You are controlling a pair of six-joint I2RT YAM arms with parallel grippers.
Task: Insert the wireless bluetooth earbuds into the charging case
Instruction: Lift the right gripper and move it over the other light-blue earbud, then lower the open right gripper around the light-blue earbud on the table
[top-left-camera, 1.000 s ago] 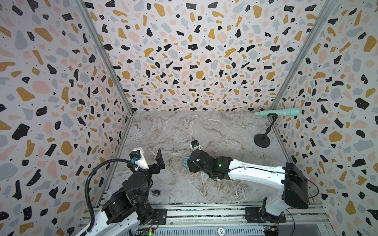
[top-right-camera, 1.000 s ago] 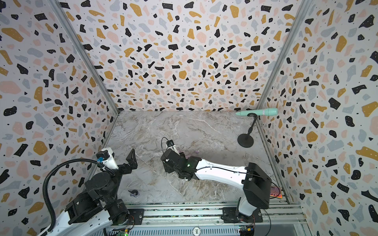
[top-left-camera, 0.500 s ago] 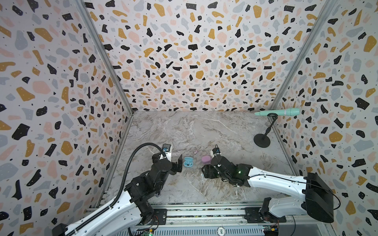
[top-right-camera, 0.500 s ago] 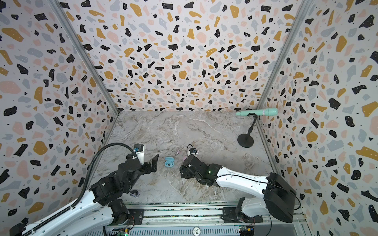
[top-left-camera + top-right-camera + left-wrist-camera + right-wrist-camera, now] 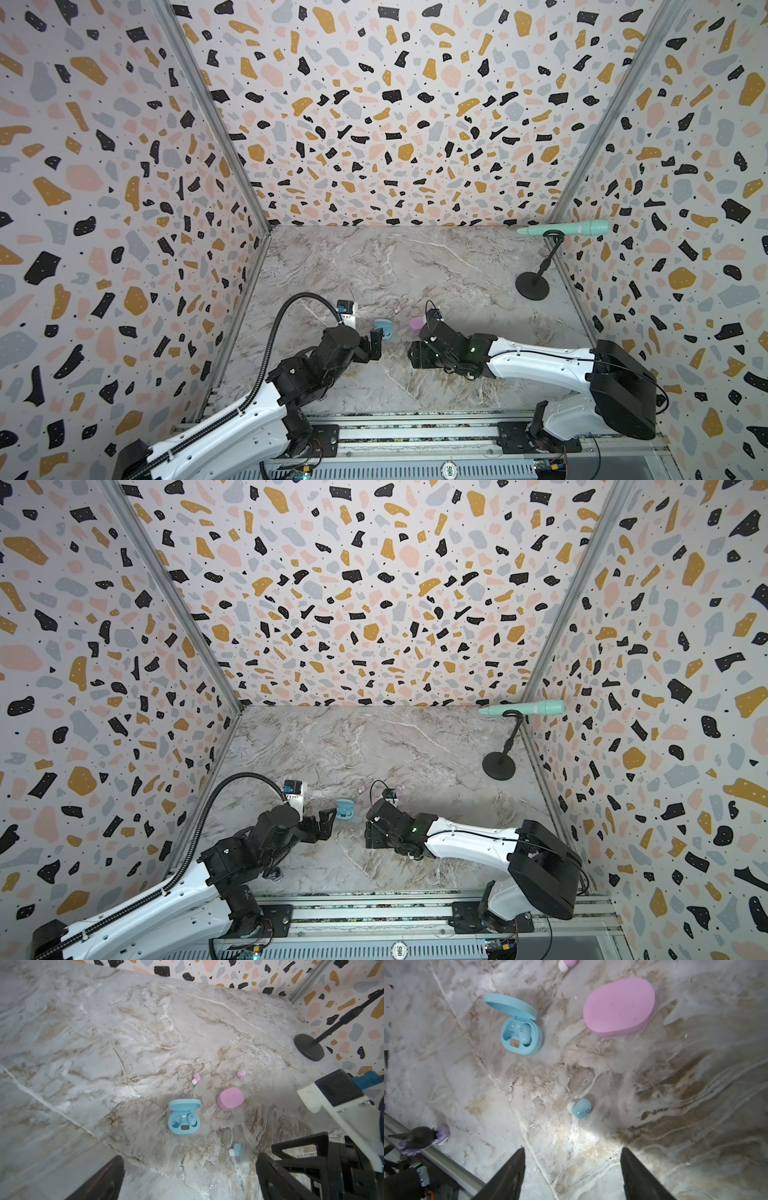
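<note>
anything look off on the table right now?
The pink case is shut while two pink earbuds lie loose near it. A small purple-and-black object sits by the front rail and seems unrelated to the task.

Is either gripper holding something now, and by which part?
Nothing is held. The left gripper and the right gripper are both open and empty; a blue earbud lies loose on the table before the right one.
</note>
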